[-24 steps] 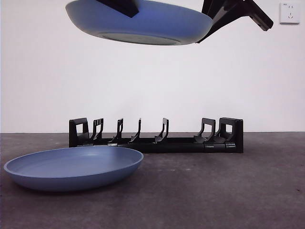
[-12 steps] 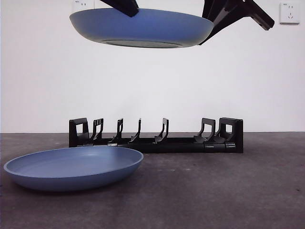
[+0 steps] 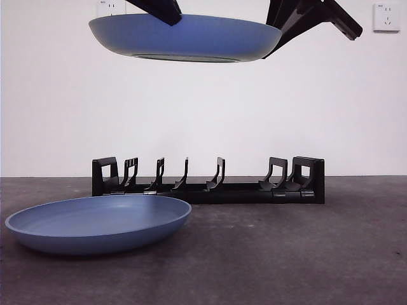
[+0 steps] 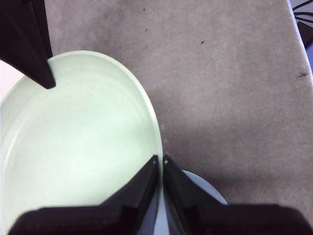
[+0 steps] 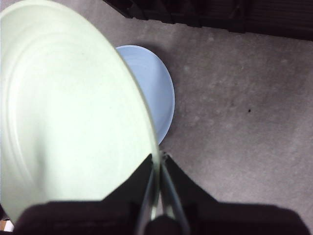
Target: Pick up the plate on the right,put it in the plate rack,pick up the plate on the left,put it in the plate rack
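Both grippers are clamped on the same blue plate [image 3: 184,37], holding it up high and roughly level, well above the plate rack [image 3: 208,181]. The left gripper [image 4: 161,161] has its jaws pinched shut on the plate's rim, and the right gripper [image 5: 157,159] is doing the same on its own bit of rim (the plate looks washed-out pale green in both wrist views). The second blue plate [image 3: 98,223] sits flat on the grey table [image 3: 305,254], in front of the rack's left end. The rack's prongs hold nothing yet.
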{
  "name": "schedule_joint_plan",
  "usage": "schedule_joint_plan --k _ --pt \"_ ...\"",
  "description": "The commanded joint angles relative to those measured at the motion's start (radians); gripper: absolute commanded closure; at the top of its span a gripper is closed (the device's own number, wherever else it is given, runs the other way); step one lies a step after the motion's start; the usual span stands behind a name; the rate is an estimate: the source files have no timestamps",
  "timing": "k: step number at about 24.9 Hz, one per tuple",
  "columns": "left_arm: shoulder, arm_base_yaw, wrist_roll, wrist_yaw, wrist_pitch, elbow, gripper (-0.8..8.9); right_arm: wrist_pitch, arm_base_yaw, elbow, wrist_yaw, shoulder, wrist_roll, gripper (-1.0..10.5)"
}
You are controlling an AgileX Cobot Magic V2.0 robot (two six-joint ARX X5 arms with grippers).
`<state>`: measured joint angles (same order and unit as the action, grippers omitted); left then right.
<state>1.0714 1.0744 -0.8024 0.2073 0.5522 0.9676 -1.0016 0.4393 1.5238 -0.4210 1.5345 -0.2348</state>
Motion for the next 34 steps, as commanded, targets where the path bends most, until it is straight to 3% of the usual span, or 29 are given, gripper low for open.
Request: schedule_joint_plan --k 1,12,16,18,27,30,34 --pt "0.0 0.0 0.025 0.007 0.007 0.0 8.22 0.008 0.0 0.003 -0.018 0.006 0.003 9.6" --pt "0.0 0.0 0.04 0.007 0.006 0.0 8.22 0.019 0.0 0.003 -0.025 0.006 0.003 9.3" --pt "0.0 0.0 0.043 0.007 0.004 0.0 8.22 0.032 -0.001 0.003 -0.025 0.005 0.003 7.1" --pt "0.0 0.0 0.044 0.007 0.001 0.0 8.22 0.037 -0.001 0.003 -0.025 0.005 0.003 6.6" --pt "0.0 -0.003 0.072 0.006 0.0 0.0 8.22 0.074 -0.016 0.036 -0.016 -0.008 0.003 6.6" --pt "0.0 -0.018 0.094 0.003 -0.006 0.0 8.22 0.073 -0.037 0.117 0.022 -0.032 0.003 6.6" --pt "0.0 -0.058 0.17 -0.042 -0.071 0.0 8.22 0.059 -0.06 0.237 0.184 -0.094 0.022 6.6"
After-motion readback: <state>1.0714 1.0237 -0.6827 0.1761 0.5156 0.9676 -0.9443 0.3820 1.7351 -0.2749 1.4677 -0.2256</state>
